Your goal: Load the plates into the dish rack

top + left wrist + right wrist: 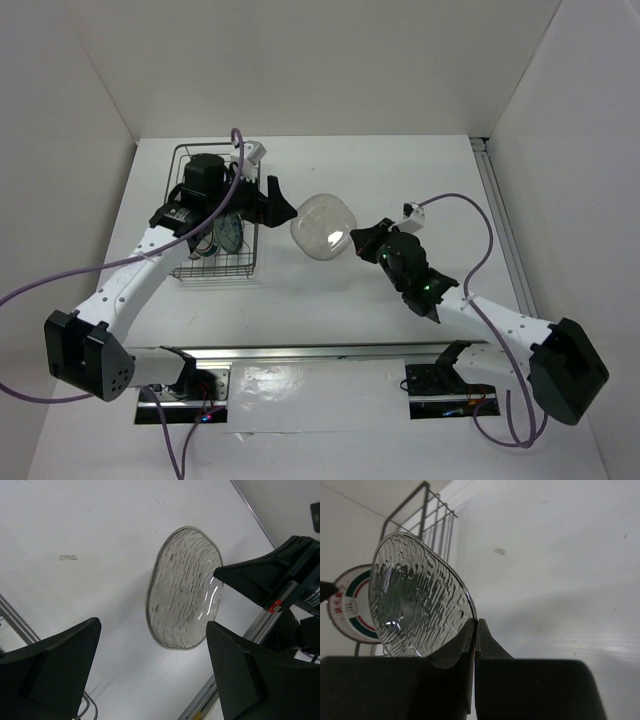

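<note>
White table [400, 180]; translucent plate [322, 228] on edge, rim pinched between right fingers [492, 650].

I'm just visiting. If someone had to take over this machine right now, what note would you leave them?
Right gripper: shut on the rim of the clear ribbed plate, held off the table between the arms.
Left gripper: open, by the right side of the dish rack, facing that plate, not touching it.
Done: a teal-blue plate is in the rack; the left arm hides the rest.
Left: get the clear plate into the rack.
</note>
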Action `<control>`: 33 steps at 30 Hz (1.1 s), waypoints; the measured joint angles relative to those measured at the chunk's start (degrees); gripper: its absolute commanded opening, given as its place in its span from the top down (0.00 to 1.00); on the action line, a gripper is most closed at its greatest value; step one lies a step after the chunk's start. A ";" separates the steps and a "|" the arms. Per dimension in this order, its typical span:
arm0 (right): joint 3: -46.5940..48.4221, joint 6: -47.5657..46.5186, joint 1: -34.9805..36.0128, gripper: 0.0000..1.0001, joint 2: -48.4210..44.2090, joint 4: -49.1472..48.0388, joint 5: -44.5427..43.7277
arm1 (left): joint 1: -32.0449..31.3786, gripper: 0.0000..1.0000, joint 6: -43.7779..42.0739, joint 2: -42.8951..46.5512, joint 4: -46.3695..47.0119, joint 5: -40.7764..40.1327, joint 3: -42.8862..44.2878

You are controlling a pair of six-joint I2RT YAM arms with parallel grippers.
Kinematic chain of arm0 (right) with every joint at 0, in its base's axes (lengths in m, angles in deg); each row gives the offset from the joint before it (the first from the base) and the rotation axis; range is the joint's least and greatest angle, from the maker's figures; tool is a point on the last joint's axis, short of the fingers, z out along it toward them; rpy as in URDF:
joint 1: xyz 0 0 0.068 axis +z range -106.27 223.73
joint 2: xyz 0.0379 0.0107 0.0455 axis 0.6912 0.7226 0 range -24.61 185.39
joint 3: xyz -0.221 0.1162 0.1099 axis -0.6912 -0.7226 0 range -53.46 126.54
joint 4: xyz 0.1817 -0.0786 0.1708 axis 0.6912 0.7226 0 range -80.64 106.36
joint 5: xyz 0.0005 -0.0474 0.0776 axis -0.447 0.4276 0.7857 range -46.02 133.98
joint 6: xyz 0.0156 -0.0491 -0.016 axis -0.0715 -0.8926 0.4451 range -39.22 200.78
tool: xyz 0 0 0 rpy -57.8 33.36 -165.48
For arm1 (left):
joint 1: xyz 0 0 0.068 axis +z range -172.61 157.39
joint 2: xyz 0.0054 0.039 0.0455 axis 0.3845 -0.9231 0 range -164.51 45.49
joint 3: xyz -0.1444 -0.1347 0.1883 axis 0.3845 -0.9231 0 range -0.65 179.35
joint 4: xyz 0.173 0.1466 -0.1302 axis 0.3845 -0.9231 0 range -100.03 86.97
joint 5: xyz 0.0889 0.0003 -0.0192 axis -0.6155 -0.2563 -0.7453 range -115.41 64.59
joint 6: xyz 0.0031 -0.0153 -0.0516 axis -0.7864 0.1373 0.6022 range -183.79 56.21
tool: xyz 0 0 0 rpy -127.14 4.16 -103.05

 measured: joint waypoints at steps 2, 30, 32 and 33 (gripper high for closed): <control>-0.07 -1.51 0.02 1.00 -2.93 -0.11 0.63 | 0.00 0.00 0.20 -0.98 0.70 1.90 0.02; -1.44 -5.07 0.11 0.00 -7.02 -4.70 8.37 | -0.33 1.00 -0.20 -5.44 -1.25 0.59 1.75; -1.44 -5.31 0.13 0.00 -6.75 -4.39 8.35 | -0.37 1.00 -1.09 -2.43 -2.89 -7.34 2.36; -1.44 -5.44 0.11 0.00 -6.64 -4.15 8.33 | -0.37 1.00 -1.49 -0.74 -3.37 -11.17 2.56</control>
